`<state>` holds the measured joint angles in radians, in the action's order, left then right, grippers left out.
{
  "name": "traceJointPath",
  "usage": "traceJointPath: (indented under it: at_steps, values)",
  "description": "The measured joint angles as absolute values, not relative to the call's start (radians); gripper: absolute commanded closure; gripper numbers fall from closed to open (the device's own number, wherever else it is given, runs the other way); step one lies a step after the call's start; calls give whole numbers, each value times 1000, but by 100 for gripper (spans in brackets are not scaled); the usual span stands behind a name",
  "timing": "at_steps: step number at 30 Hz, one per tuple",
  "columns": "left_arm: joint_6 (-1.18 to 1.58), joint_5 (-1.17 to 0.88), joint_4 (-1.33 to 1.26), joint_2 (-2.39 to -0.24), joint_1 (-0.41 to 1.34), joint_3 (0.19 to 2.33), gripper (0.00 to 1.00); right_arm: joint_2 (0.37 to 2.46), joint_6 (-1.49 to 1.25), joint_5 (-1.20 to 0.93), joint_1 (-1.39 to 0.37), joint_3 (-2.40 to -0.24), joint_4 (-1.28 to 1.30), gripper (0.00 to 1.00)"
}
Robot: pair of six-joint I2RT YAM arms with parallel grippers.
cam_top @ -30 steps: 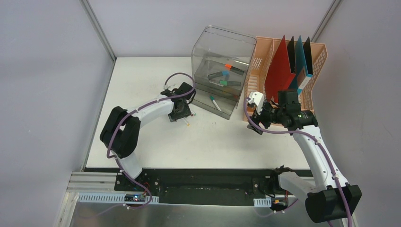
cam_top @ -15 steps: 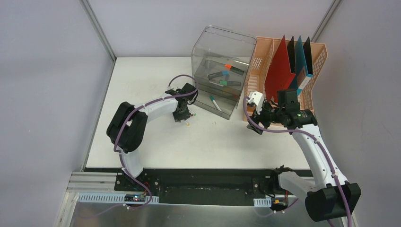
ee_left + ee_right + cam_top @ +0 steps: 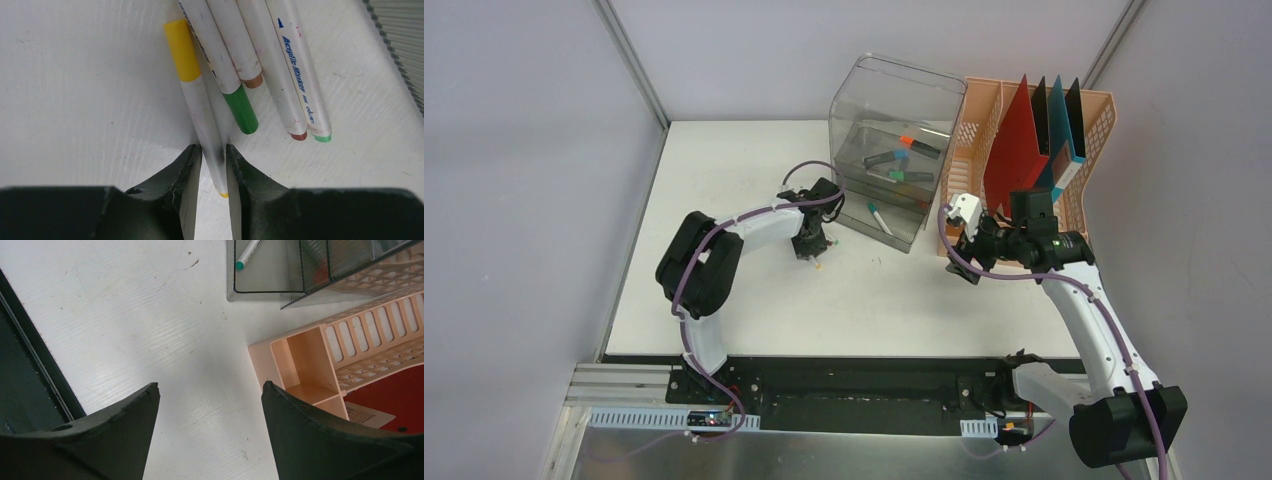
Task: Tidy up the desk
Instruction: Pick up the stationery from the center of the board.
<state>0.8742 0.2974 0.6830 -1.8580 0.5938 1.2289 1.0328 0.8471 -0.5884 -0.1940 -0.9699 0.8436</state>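
On the white desk [image 3: 724,200] several white markers lie side by side just left of the clear bin. In the left wrist view my left gripper [image 3: 213,148] is closing on the tail of the yellow-capped marker [image 3: 197,100]. Beside it lie a green-capped marker [image 3: 240,107] and others [image 3: 300,65]. From above, the left gripper [image 3: 811,243] points down at that cluster [image 3: 817,259]. My right gripper [image 3: 960,262] hovers open over bare desk [image 3: 150,315], with nothing between its fingers [image 3: 140,405].
A clear plastic bin [image 3: 889,140] at the back holds several markers, and a teal-tipped one [image 3: 879,217] lies in its front tray. A peach file rack [image 3: 981,110] with red [image 3: 1014,150], black and teal folders stands right of it, close to the right gripper.
The left arm has reached further down onto the markers. Its jaws have narrowed onto the yellow-capped marker. The right arm has not moved.
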Motion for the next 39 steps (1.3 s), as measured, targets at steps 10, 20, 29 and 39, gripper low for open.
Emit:
traceJointPath:
  at_steps: [10,20,29,39]
  values:
    - [878,290,663,-1851,594,1214,93,1036,847,-588,-194,-970,844,22]
    - [891,290,620,-1705,594,1045,99,1057,846,-619,-194,-970,848,16]
    - [874,260,579,-1400,594,828,100,1105,808,-736,-193,-971,883,4]
    - [771,40,250,-969,594,486,100,1204,691,-1024,-193,-1023,922,0]
